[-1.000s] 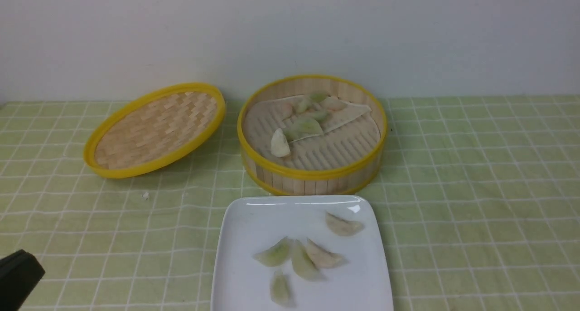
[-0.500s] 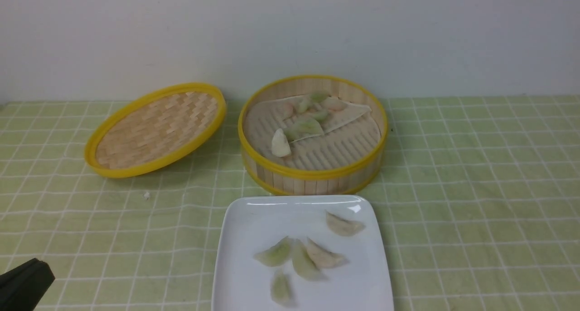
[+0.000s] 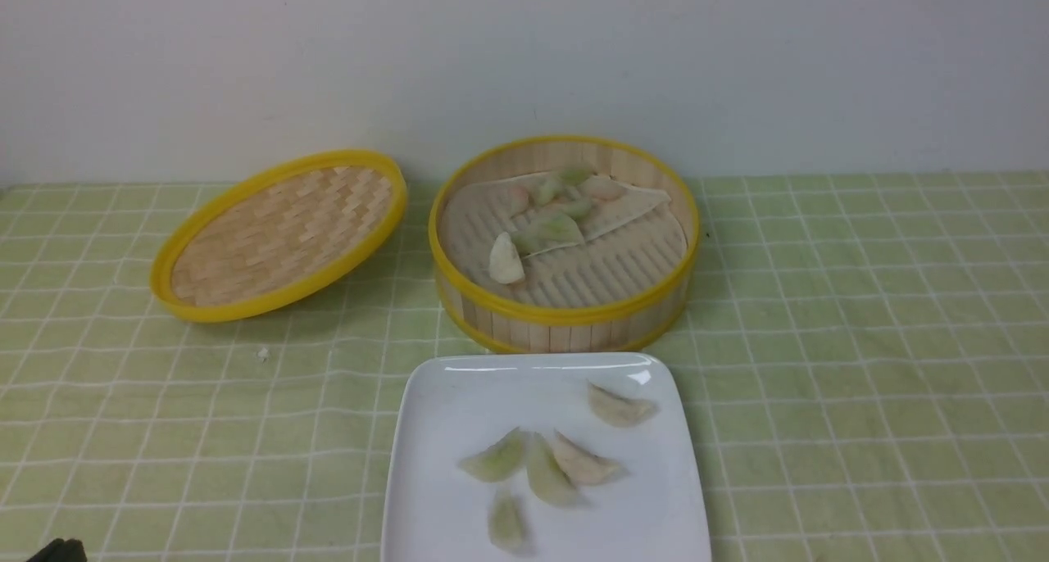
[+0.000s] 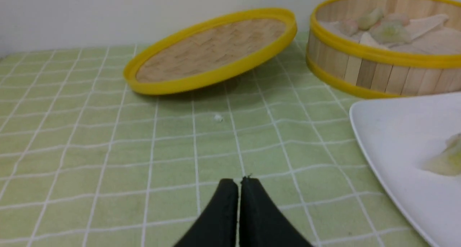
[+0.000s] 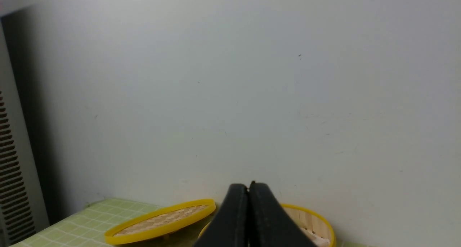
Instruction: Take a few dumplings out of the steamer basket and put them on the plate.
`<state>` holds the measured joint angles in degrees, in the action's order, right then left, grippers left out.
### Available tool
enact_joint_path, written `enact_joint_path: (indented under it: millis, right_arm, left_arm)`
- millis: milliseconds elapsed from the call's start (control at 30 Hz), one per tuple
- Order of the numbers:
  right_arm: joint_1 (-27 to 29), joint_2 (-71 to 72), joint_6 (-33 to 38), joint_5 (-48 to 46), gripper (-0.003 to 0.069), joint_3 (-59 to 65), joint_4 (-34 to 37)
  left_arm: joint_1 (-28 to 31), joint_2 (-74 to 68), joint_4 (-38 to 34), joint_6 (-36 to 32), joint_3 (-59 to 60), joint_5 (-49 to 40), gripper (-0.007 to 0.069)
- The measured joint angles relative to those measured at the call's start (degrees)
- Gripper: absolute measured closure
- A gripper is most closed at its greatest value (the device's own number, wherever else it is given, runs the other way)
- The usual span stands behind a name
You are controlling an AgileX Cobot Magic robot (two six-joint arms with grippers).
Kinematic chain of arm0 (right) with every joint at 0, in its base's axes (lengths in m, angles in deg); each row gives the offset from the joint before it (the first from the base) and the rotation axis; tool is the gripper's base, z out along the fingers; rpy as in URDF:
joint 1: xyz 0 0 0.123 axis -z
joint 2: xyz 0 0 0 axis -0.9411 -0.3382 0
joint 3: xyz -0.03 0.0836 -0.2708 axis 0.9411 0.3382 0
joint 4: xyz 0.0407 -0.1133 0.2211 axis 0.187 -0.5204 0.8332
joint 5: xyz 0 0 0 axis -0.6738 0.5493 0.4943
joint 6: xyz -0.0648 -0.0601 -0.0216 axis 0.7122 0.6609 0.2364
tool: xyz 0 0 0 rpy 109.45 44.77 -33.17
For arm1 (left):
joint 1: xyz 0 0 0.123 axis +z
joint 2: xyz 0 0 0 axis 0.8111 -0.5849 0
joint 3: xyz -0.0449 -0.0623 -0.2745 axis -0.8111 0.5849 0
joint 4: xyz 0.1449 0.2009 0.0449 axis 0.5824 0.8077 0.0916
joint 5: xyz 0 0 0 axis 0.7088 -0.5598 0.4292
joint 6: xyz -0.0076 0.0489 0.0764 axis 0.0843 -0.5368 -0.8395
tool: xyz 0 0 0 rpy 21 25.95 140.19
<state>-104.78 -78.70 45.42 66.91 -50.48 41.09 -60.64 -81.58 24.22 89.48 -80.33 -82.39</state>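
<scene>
The steamer basket (image 3: 565,320) stands at the table's middle back with several dumplings (image 3: 506,260) on its pale liner. The white plate (image 3: 442,398) lies in front of it and holds several dumplings (image 3: 578,462). My left gripper (image 4: 239,180) is shut and empty, low over the cloth left of the plate (image 4: 392,131); only its tip (image 3: 59,550) shows at the front view's bottom left corner. My right gripper (image 5: 248,185) is shut and empty, raised and facing the wall above the basket (image 5: 317,218); it is outside the front view.
The shallow woven lid (image 3: 279,234) leans tilted left of the basket, also in the left wrist view (image 4: 212,52). A small white crumb (image 3: 263,352) lies on the green checked cloth. A white wall stands right behind the table.
My left gripper has drawn back down and out toward the front view's bottom left corner. The dumplings, basket and plate have not moved.
</scene>
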Motion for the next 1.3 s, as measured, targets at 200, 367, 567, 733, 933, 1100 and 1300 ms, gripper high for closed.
enact_joint_path:
  millis: [200,367,567,733,933,1100,1300]
  right_arm:
    - [0.0,0.0,0.0,0.0,0.0673,0.0,0.0]
    - [0.0,0.0,0.0,0.0,0.0673,0.0,0.0]
    - [0.0,0.0,0.0,0.0,0.0673,0.0,0.0]
    - [0.0,0.0,0.0,0.0,0.0673,0.0,0.0]
    - [0.0,0.0,0.0,0.0,0.0673,0.0,0.0]
    - [0.0,0.0,5.35,0.0,0.0673,0.0,7.05]
    - [0.0,0.0,21.54,0.24,0.0673,0.0,22.8]
  left_arm:
    - [0.02,0.0,0.0,-0.04,0.11,-1.59,0.063]
    - [0.12,0.0,0.0,-0.04,0.11,-1.65,0.063]
    - [0.12,0.0,0.0,-0.04,0.11,-1.69,0.063]
    - [0.12,0.0,0.0,-0.04,0.11,-1.82,0.063]
    - [0.12,0.0,0.0,-0.04,0.11,-1.82,0.063]
    - [0.12,0.0,0.0,-0.04,0.11,-1.82,0.063]
    - [0.12,0.0,0.0,-0.04,0.11,-1.84,0.063]
